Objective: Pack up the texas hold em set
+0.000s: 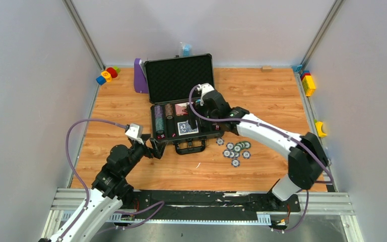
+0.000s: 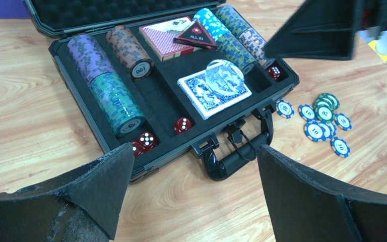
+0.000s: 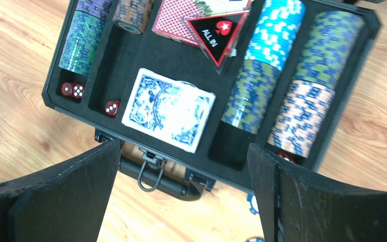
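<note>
Purple stand (image 1: 140, 76): stood near the tabletop's (image 1: 267, 96) far-left corner.
Toy blocks (image 1: 107, 74): lay at far-left corner.
Yellow block (image 1: 309, 84): lay along right edge.

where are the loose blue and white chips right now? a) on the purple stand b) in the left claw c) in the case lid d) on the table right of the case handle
d: the loose chips lie in a cluster on the wooden table, just right of the handle, outside the case.

1. The left arm (image 1: 112, 171) and right arm (image 1: 268, 133) are showing white shells between black joints.
2. Purple cables (image 1: 95, 120) are running along both.
3. The left gripper (image 2: 194, 147) is showing black wedge-shaped fingers (image 2: 101, 186), seemingly scuffed grey.
</note>
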Robot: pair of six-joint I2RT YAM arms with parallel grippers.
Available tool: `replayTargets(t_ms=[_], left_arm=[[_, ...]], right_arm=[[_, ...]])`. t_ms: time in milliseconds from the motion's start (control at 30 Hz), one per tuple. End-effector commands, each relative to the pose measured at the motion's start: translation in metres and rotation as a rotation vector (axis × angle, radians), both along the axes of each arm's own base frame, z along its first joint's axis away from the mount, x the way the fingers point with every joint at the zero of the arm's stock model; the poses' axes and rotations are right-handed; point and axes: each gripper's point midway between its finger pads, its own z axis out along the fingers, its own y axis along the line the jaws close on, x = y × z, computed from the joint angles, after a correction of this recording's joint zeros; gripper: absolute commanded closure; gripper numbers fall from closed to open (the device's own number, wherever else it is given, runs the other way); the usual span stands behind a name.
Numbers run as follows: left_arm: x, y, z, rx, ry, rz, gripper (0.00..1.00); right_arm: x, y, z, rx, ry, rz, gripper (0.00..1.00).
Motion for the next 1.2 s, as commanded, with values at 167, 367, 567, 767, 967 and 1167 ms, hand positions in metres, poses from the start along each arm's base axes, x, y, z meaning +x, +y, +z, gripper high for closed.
replayTargets(t_ms=[167,367,567,767,967,1167], left_arm=[[0.009,-0.004,0.000,0.013,0.000,0.002,0.00],[0.011,-0.005,-0.001,0.018,0.005,0.001,0.00],[0.011,-0.003,0.000,0.016,0.002,0.010,0.00],[0.012,-0.003,0.001,0.016,-0.003,0.013,0.00],[0.011,-0.004,0.002,0.012,-0.006,0.003,0.00],[0.009,-0.003,0.003,0.004,-0.010,0.007,0.00]], right_arm=[[0.000,-0.061,0.041,0.064,-0.222,-0.147,0.00],[-0.012,-0.091,0.033,0.047,-0.236,-0.217,0.01],[-0.029,-0.118,0.019,0.036,-0.159,-0.331,0.01],[-0.052,-0.142,0.000,0.032,-0.056,-0.447,0.01],[-0.074,-0.161,-0.014,0.057,0.054,-0.585,0.00],[-0.089,-0.173,-0.031,0.080,0.151,-0.712,0.00]])
